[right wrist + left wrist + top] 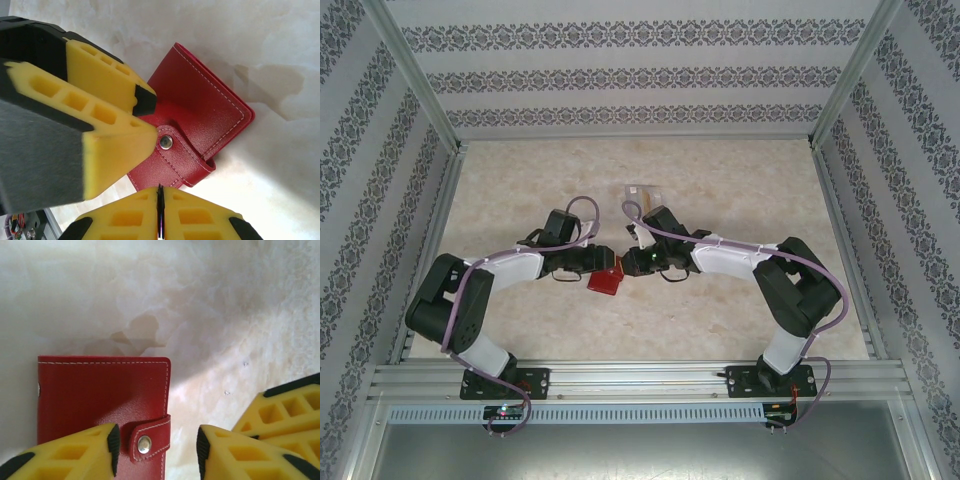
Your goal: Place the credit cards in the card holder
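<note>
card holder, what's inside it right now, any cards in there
The red card holder lies closed on the table, its snap tab fastened over the edge. Only the outer cover shows; the pockets and whatever they hold are covered, so I cannot tell.

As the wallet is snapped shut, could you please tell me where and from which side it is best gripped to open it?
Probably the snap tab, taken from above at its rounded free end. The wallet lies flat and closed on the table, so the tab, wrapping over one edge, is the only raised lip to pinch. The open left claw straddles it.
</note>
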Robot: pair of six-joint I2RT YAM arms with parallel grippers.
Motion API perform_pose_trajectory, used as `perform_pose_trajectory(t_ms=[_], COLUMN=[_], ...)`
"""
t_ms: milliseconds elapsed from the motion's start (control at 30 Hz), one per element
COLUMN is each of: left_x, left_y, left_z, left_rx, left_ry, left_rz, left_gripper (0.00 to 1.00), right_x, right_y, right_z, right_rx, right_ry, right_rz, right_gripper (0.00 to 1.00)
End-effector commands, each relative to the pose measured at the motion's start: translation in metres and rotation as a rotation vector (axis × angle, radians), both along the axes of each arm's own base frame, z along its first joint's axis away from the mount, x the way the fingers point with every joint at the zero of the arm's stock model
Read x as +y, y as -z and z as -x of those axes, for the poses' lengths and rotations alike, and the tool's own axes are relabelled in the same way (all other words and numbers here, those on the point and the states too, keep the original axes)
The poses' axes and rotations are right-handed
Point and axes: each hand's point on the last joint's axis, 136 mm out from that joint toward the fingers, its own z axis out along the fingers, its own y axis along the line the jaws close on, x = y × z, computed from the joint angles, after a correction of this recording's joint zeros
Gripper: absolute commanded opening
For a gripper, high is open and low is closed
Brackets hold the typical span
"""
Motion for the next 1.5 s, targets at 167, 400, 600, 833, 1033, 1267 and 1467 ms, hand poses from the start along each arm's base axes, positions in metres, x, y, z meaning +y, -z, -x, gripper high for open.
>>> perform_pose_trajectory(t_ms=[167,400,600,833,1033,1267,1467], left_x=[0.049,0.112,0.145,0.152,0.153,0.154,0.154], left_y=[-0.034,-0.041,-0.040,-0.040,-0.038,-0.035,-0.036], left_z=[-0.012,-0.001,0.009,0.012,0.013,0.016,0.016], left_rx=[0.016,0.045,0.077,0.071,0.073,0.079,0.068], left_ry=[-0.213,-0.392,-0.492,-0.513,-0.509,-0.511,-0.506], left_rz=[-0.073,-0.196,-0.239,-0.238,-0.248,-0.255,-0.246], left_gripper=[0.56,0.70,0.76,0.77,0.77,0.77,0.77], right_x=[0.018,0.032,0.029,0.031,0.035,0.035,0.029], right_y=[-0.002,0.014,0.026,0.029,0.023,0.030,0.057], right_z=[-0.001,0.001,0.002,0.000,-0.002,-0.006,-0.006], right_rx=[-0.014,0.055,0.076,0.083,0.067,0.057,0.102], right_ry=[-0.086,-0.111,-0.124,-0.133,-0.141,-0.148,-0.134], right_rz=[0.020,0.096,0.173,0.200,0.215,0.241,0.278], right_gripper=[0.10,0.09,0.09,0.08,0.08,0.08,0.08])
